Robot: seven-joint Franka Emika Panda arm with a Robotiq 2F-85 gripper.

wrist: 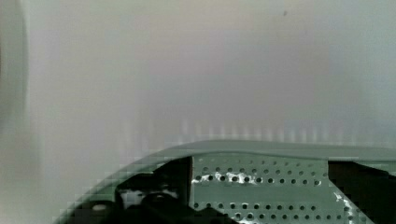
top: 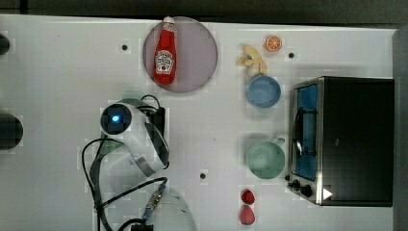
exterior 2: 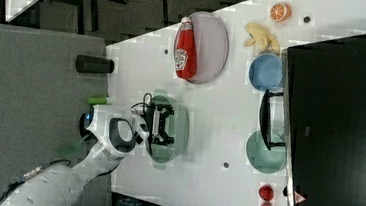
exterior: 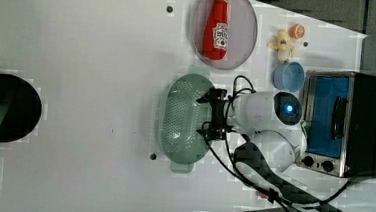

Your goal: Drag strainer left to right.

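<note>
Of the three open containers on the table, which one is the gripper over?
The strainer: pale mint-green, oblong and perforated. The gripper hangs over its rim with fingers open. The blue bowl and green mug are round, unperforated and sit by the toaster oven.

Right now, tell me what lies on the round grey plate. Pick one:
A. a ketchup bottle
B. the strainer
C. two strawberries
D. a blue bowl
A: the red ketchup bottle lies on its side on the round grey plate, while the blue bowl and the strawberries sit near the toaster oven, and the strainer is on the table under the end effector.
</note>
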